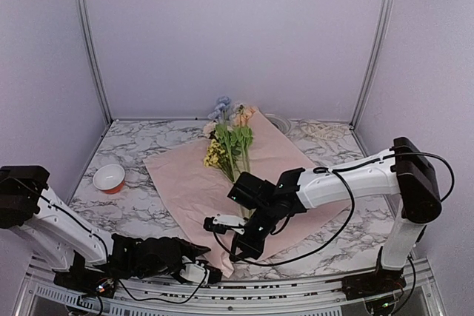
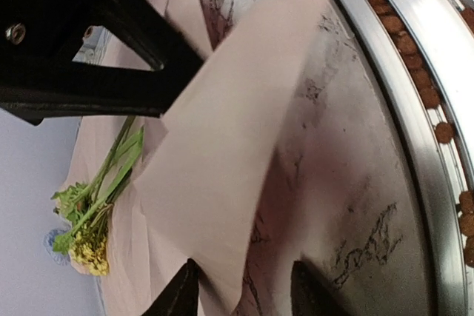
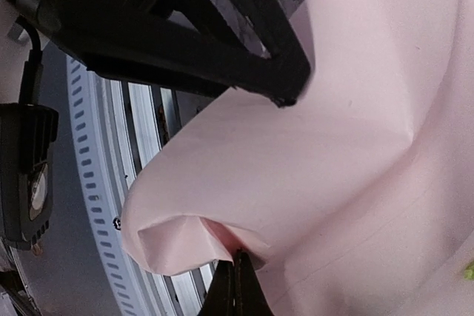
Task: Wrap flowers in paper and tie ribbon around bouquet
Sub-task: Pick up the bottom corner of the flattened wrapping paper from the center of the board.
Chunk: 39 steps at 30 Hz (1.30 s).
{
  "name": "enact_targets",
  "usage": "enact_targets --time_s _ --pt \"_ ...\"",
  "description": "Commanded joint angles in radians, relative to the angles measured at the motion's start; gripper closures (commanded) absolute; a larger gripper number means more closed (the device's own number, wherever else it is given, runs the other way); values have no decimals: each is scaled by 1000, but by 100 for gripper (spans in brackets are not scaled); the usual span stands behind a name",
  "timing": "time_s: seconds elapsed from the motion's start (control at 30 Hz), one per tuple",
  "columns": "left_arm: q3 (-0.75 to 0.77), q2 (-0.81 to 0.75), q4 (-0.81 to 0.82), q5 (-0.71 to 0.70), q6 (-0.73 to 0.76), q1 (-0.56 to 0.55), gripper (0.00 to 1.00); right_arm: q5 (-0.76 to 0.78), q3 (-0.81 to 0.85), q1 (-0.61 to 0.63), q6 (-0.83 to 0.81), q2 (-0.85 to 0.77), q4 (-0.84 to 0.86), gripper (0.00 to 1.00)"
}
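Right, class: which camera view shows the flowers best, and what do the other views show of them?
The top external view: the flowers lie on the pink paper, blooms and most stems visible. The left wrist view catches only some stems and yellow blooms; the right wrist view, almost none.

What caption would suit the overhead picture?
Right fingers pinch the pink paper near its front corner, flowers lying on it.

Plain lilac walls (image 1: 237, 35) and silver corner posts (image 1: 91, 42) enclose a marble-patterned tabletop (image 1: 141, 212) — evenly lit.
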Motion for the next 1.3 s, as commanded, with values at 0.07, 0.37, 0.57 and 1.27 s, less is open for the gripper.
enact_targets --time_s 0.07,0.37,0.57,1.27 --pt "19 7 84 -29 -26 -4 69 -36 -29 -6 16 -18 -14 100" --pt "-36 -12 195 26 -25 22 57 -50 -15 -11 16 -14 -8 100" --pt "-4 44 239 47 -23 26 72 -48 -17 -14 17 -18 -12 100" --pt "94 -12 -113 244 -245 27 100 56 -97 -177 205 -99 181 67"
